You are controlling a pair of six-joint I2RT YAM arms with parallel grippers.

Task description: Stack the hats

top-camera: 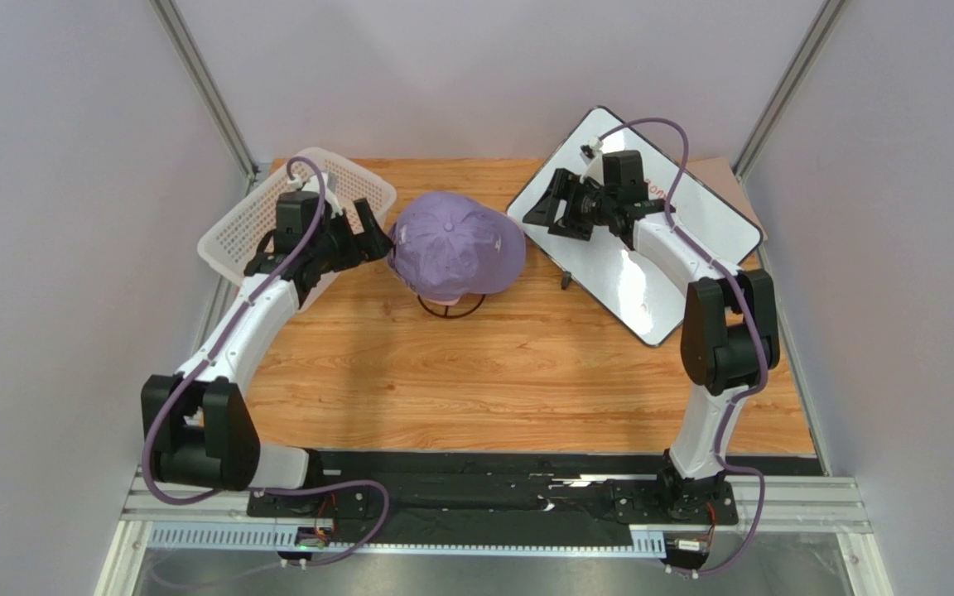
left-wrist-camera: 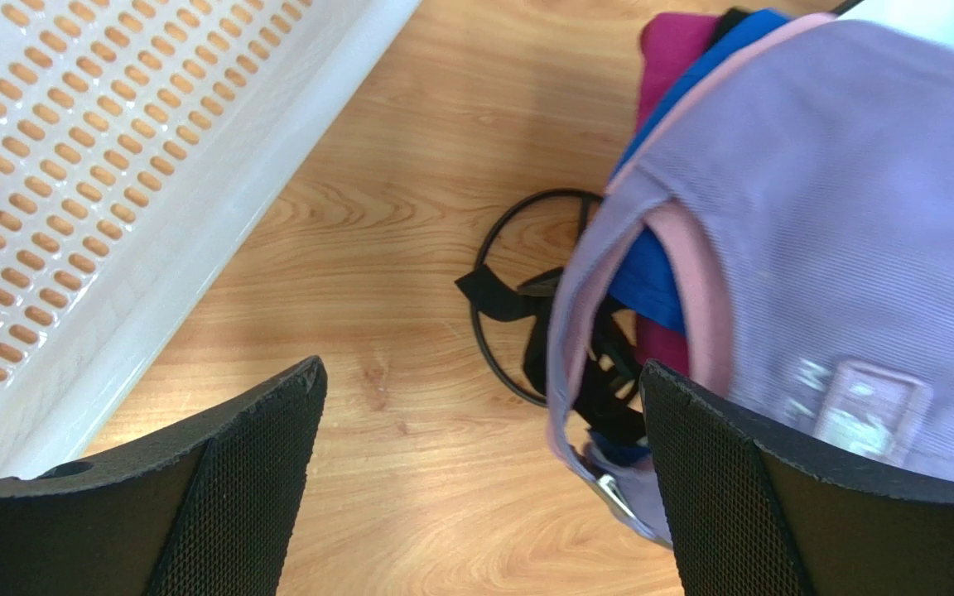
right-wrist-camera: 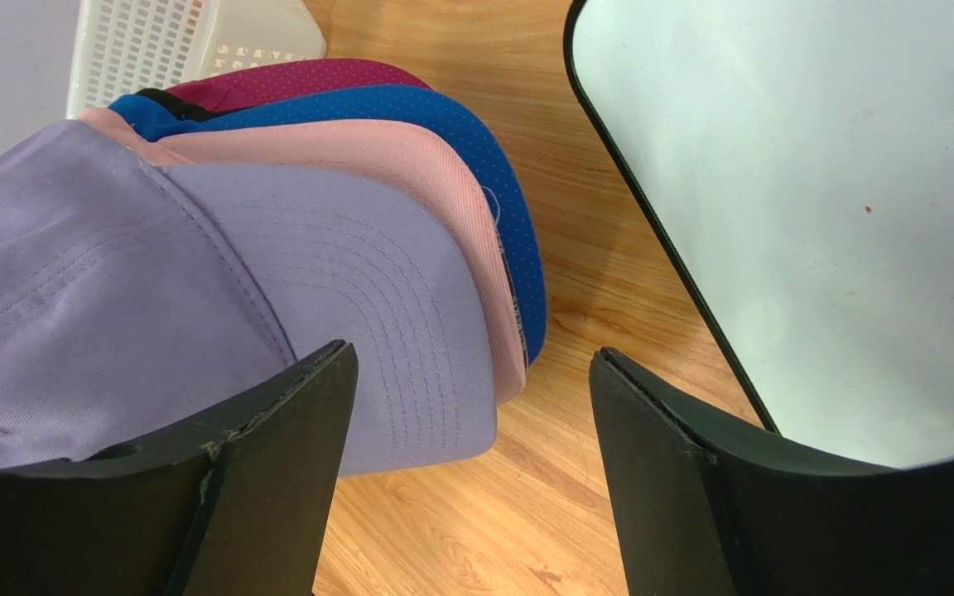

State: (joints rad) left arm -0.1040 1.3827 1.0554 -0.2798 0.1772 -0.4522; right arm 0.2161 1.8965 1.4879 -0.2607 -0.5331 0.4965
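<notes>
On the wire stand [top-camera: 451,312], the hats [right-wrist-camera: 196,286] look soft, light (I'd pinch stiffer brims); left gripper [left-wrist-camera: 482,370] and right gripper [right-wrist-camera: 472,352] gape empty.

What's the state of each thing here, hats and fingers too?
Lavender fabric cap: top of stack on black wire stand.
Light pink fabric cap: stacked directly beneath.
Royal blue fabric cap: stacked under pink.
Magenta fabric cap: lowest brim visible.
Left fingers: open, empty.
Right fingers: open, empty.
</notes>
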